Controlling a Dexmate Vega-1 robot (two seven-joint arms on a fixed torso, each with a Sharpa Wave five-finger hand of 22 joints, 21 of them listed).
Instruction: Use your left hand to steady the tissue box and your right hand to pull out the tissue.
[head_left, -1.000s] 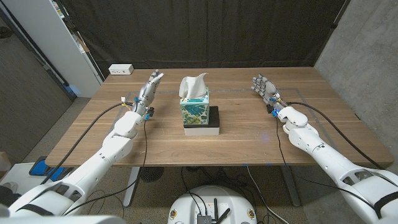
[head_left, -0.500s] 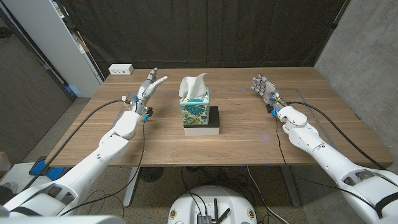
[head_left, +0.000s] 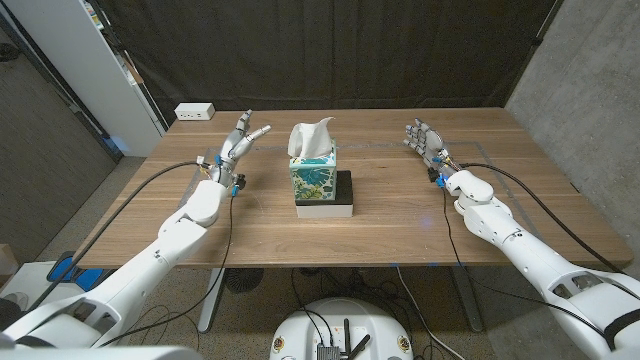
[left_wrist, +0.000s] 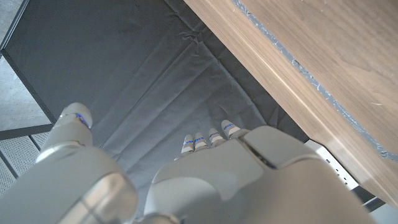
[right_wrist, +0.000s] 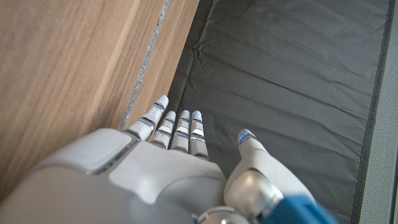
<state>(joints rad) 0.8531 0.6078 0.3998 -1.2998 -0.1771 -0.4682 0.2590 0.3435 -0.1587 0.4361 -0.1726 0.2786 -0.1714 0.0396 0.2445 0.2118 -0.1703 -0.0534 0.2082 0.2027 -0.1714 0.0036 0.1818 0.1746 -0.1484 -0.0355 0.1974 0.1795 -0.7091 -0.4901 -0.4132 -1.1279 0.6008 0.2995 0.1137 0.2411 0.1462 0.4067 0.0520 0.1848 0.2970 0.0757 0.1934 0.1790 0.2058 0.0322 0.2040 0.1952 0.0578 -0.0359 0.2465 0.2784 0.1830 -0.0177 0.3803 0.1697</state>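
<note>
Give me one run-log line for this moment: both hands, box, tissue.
left hand: open, beside tissue box, not touching | right hand: open, apart | tissue: still in box

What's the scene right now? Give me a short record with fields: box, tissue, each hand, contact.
tissue box: floral, upright on a black-and-white base, mid-table
tissue: white, sticking up out of the box top
left hand: left of the box, fingers apart, holding nothing
right hand: right of the box, well apart from it, fingers apart, holding nothing
contact: neither hand touches box or tissue
table: wooden
</note>
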